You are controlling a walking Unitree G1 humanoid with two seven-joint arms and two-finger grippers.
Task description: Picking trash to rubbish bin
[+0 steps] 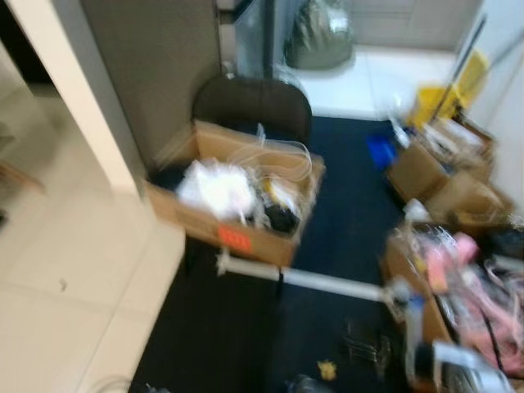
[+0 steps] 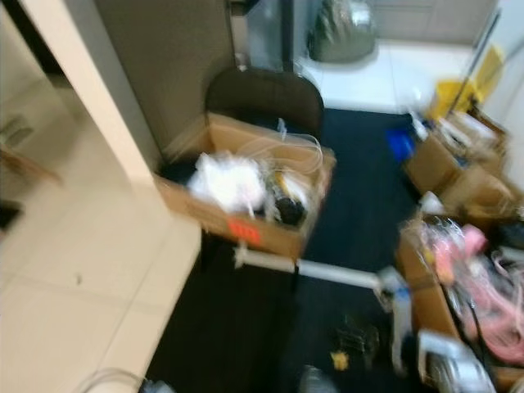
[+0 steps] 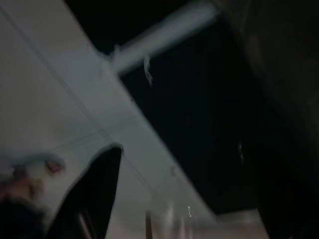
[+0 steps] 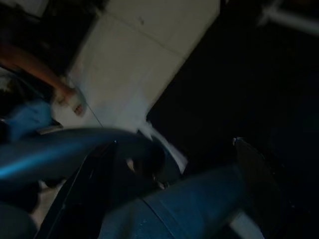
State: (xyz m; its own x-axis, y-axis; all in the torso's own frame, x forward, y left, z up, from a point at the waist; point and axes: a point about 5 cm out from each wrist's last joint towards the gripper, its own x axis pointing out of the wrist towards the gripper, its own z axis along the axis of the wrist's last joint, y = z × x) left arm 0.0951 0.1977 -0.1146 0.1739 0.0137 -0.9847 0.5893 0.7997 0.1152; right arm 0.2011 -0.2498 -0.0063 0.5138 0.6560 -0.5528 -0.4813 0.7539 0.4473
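An open cardboard box [image 1: 237,196] rests on a black chair [image 1: 252,102]. It holds crumpled white plastic [image 1: 217,188], clear wrap and dark bits. On the dark carpet near me lies a small yellow scrap [image 1: 327,370]. A bulging grey bag [image 1: 321,33] stands far back on pale tiles. The left wrist view is dim and blurred: my left gripper [image 3: 107,169] hangs low over the line where pale tiles meet carpet. The right wrist view is also dark: my right gripper [image 4: 169,149] hangs above the carpet's edge, with a blue-grey rounded shape [image 4: 189,199] across it that I cannot identify.
A white pipe [image 1: 319,282] lies across the carpet in front of the chair. Cardboard boxes [image 1: 446,176] and a heap of pink items [image 1: 475,286] crowd the right side, with a yellow mop bucket [image 1: 434,102] behind them. A white pillar [image 1: 82,90] and tiled floor [image 1: 74,270] are on the left.
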